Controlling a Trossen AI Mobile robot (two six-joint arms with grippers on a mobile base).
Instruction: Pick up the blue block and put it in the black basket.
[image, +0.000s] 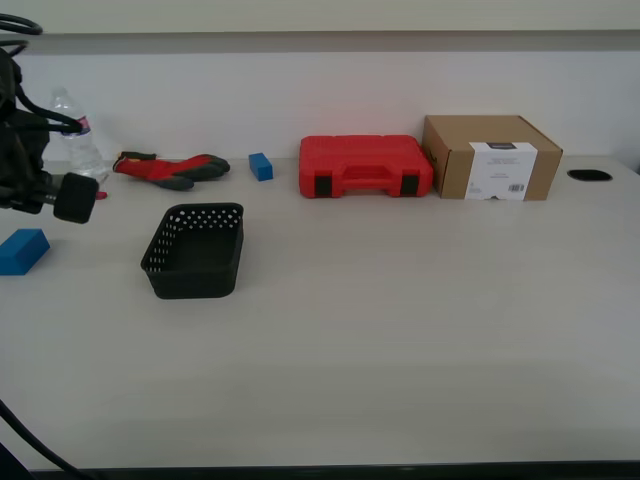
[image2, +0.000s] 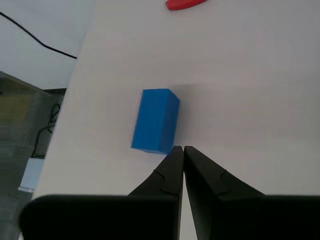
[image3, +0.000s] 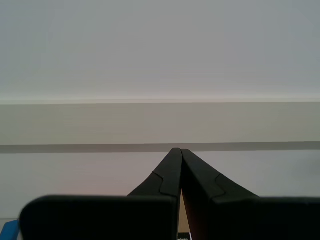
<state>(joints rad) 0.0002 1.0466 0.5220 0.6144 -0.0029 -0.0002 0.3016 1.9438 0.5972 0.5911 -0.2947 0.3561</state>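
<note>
The blue block (image: 22, 250) lies flat on the table at the exterior view's left edge. It also shows in the first wrist view (image2: 156, 120). The black basket (image: 195, 250) stands empty to its right. My first gripper (image2: 180, 149) is shut and empty, with its tips just beside the block's near corner and above the table. Its arm (image: 40, 170) hangs over the table's left end. My second gripper (image3: 176, 150) is shut and empty. It points at the wall and does not show in the exterior view.
A smaller blue cube (image: 261, 166), a red and black glove (image: 170, 168) and a water bottle (image: 75, 140) lie at the back left. A red case (image: 365, 165) and a cardboard box (image: 490, 157) stand at the back. The table's edge (image2: 65, 115) is close to the block.
</note>
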